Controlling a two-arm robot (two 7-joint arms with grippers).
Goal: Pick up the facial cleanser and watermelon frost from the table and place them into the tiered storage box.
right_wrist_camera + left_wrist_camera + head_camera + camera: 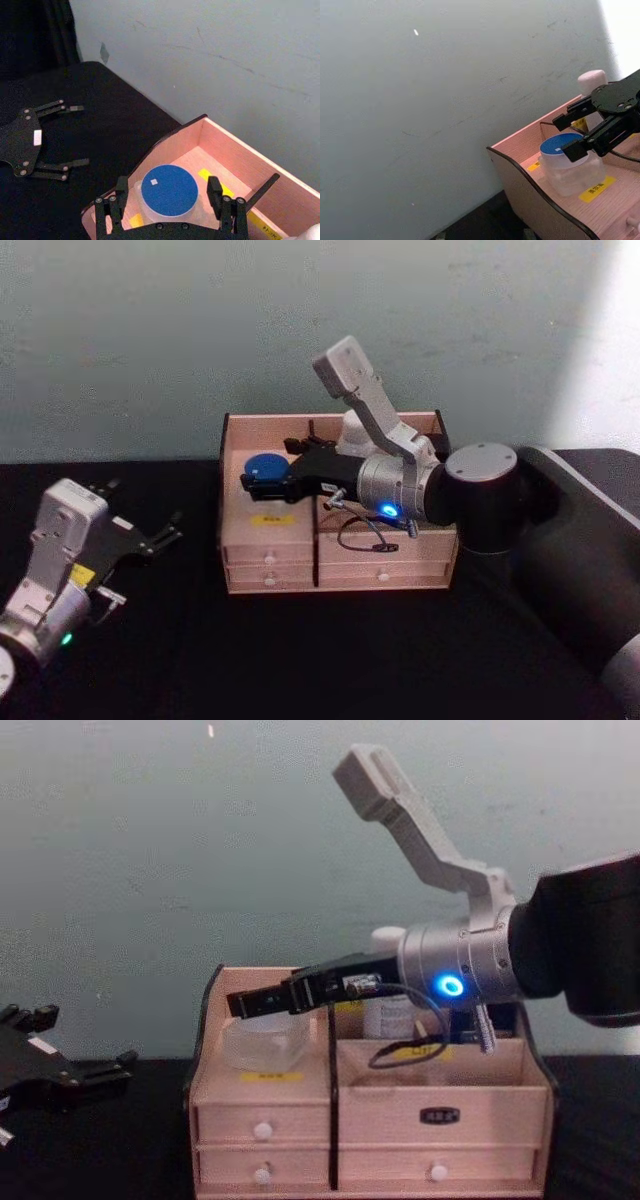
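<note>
Your right gripper [170, 200], jaws spread around the watermelon frost [168, 190] resting in the tiered storage box [240, 520], seems mid-release, so next lift it straight up.

One wooden storage box [336, 540] sits on one black table [300, 660], holding one blue-lidded jar [265, 468] and one white bottle [357, 432]. Three drawers with white knobs [262, 1130] line its near face, two on the left, one on the right. Two robot grippers appear: one right [262, 486], one left [150, 527].
</note>
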